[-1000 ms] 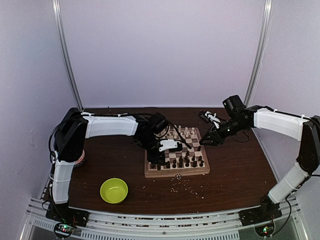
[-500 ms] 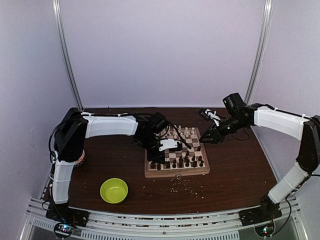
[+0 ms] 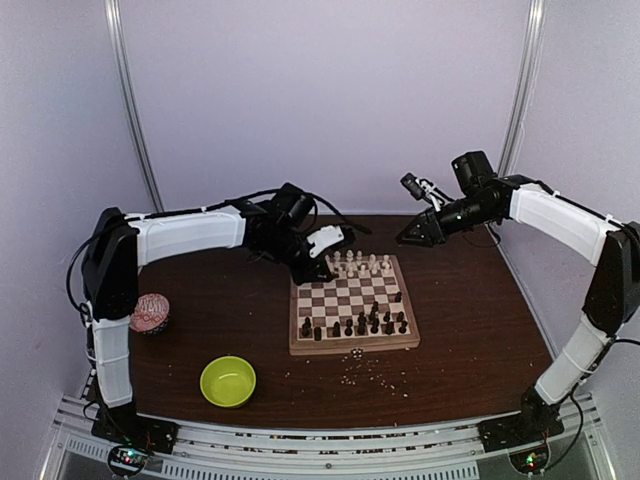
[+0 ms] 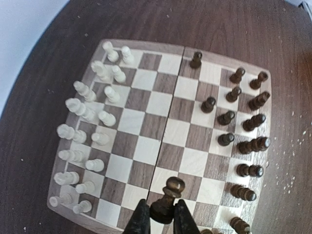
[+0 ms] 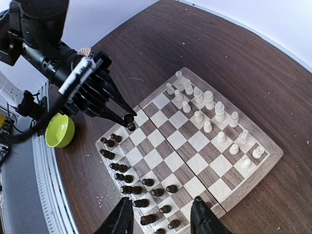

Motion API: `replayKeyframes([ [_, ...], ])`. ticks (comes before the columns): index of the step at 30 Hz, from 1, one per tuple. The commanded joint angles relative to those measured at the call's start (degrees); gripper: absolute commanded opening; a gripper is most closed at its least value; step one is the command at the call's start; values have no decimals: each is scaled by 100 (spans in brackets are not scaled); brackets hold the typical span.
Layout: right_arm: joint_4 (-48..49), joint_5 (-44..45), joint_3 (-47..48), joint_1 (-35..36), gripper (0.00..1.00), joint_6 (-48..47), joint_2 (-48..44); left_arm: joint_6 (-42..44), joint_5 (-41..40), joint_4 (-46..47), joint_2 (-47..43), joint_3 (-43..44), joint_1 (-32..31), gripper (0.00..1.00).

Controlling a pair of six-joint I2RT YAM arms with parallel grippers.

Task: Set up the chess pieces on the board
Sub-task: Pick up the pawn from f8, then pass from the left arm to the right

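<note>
The board (image 3: 346, 345) lies mid-table, with cream chess pieces (image 3: 362, 265) along its far rows and dark chess pieces (image 3: 362, 325) along its near rows. My left gripper (image 4: 158, 220) is shut on the base of a dark pawn (image 4: 169, 194), held up above the board's left edge. In the top view the left gripper (image 3: 313, 268) hovers over the board's far-left corner. The right wrist view shows this pawn (image 5: 129, 122) at the left fingertips (image 5: 117, 111). My right gripper (image 5: 161, 220) is open and empty, high above the board; in the top view the right gripper (image 3: 406, 240) is beyond the far-right corner.
A lime-green bowl (image 3: 228, 381) sits near the front left, and the right wrist view shows the bowl (image 5: 59, 130) too. A pink-and-white cup (image 3: 150, 313) stands by the left arm. Pale crumbs (image 3: 365, 372) lie in front of the board.
My left gripper closed on a dark pawn at the board's near-left area, then lifted it up and away toward the far-left corner. My right arm rose and pulled back off the board.
</note>
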Motion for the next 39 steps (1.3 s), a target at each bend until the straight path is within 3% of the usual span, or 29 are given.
replayKeyframes([
  [1,-192,-714,455,-29,42,780,399,-934,223,1286,-661,-461,3,7],
  [8,-23,-1416,961,103,48,1800,983,-2241,496,2941,-1101,-1065,-2,8],
  [18,840,-1880,1091,554,47,2851,1344,-2414,620,3150,-1127,-988,-38,9],
  [23,1144,-1962,1112,736,43,3144,1464,-2389,621,3134,-1151,-991,-76,9],
  [39,2056,-2133,881,771,17,3920,1634,-2330,604,3174,-1165,-1011,-120,10],
])
